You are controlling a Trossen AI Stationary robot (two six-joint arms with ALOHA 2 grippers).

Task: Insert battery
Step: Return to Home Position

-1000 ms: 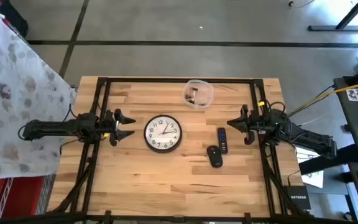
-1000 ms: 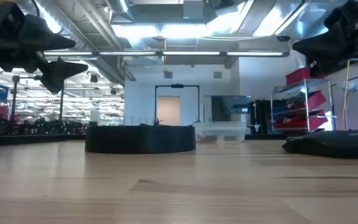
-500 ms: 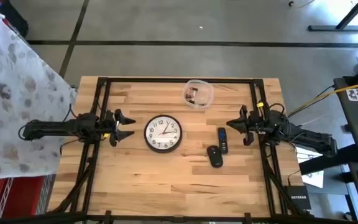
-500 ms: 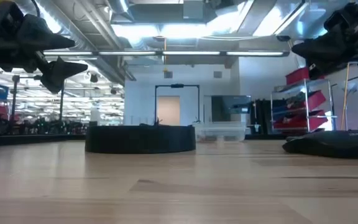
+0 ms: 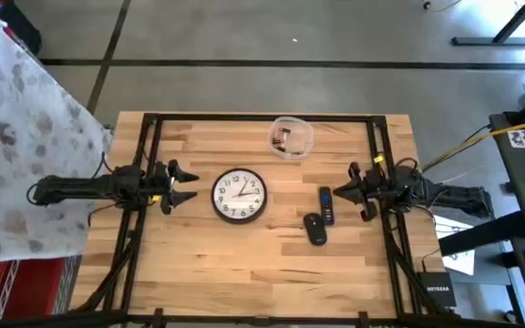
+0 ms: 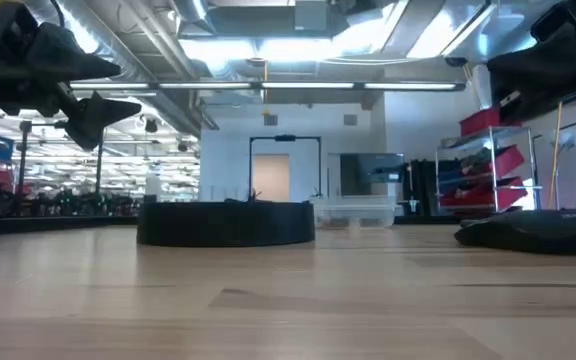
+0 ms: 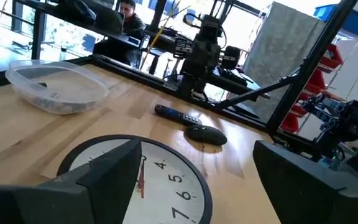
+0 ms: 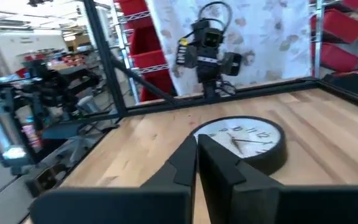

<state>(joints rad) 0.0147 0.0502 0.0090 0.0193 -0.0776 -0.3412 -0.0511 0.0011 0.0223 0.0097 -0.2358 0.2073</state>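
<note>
Right pincer [image 5: 340, 190] shifted slightly, fingers together, near right edge; left pincer [image 5: 194, 185] apart, beside clock [image 5: 240, 196]

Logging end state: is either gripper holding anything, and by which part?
Nothing is held. The left gripper is open and empty beside the wall clock; the right gripper is shut on nothing.

Clock face [image 7: 166, 186] numerals 4, 5, 6 legible, black box [image 5: 436, 290] marked NETGEAR

Tally on the bench [image 5: 244, 269]
One wall clock [image 5: 240, 196], one clear plastic bowl [image 5: 291, 137], one slim black remote [image 5: 325, 204], one rounded black mouse [image 5: 314, 229].
</note>
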